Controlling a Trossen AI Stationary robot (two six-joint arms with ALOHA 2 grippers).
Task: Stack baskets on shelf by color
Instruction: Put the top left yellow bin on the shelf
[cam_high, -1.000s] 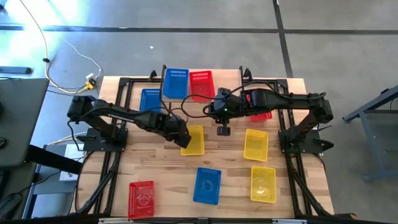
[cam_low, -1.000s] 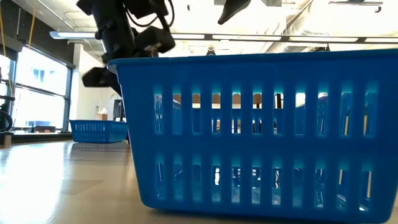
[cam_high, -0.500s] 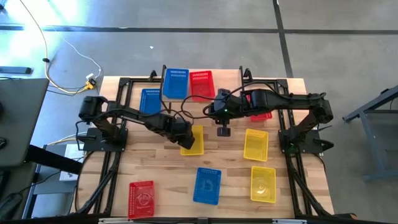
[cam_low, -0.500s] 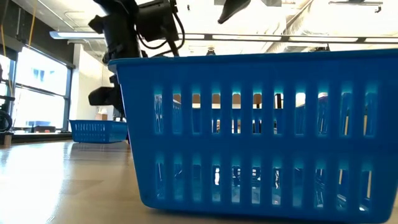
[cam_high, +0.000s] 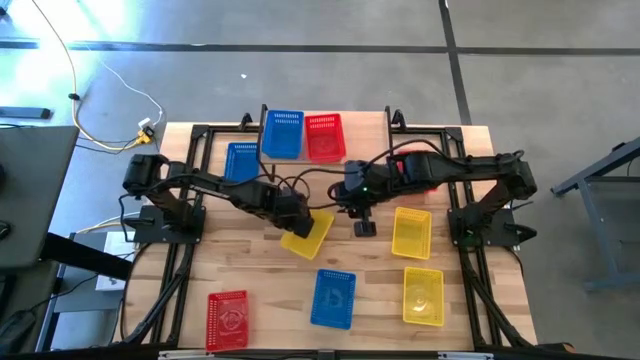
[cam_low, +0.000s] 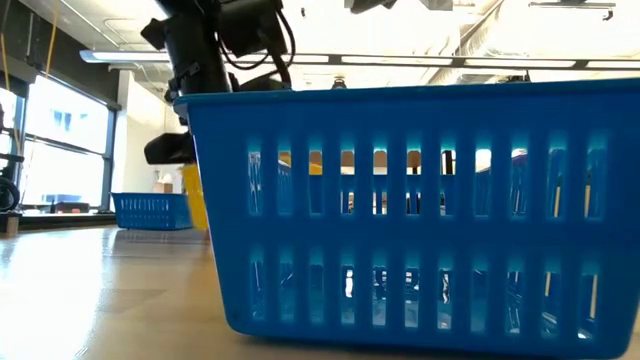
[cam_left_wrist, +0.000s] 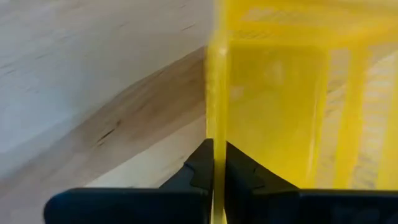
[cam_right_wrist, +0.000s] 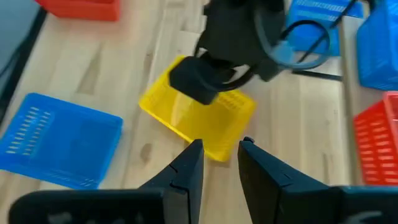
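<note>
L pincer (cam_high: 297, 222) pinching one wall of a yellow basket (cam_high: 309, 236), fingers (cam_left_wrist: 200, 167) pressed together on the thin rim; basket tilted, seems partly off the desk (cam_high: 260, 275), mid-desk.

R pincer (cam_right_wrist: 219, 163) just beside it, fingers slightly spread, holding nothing, pointing at same basket.

Handling (judgement): thin mesh plastic, light, a bit flexy; one-wall grip lets it swing/twist, smooth rim could slip. Best hold = mid of a wall, deep over the rim, as now.

Room: bare wood around L pincer. Blue basket (cam_high: 333, 297) near, on the side away from the shelf (cam_high: 358, 128); two more yellow ones (cam_high: 411, 232) past R pincer. Shelf well beyond both pincers, already carrying blue (cam_high: 282, 133) + red (cam_high: 324, 136); free board next to the red. R arm sits close to that path, so clash risk.
</note>
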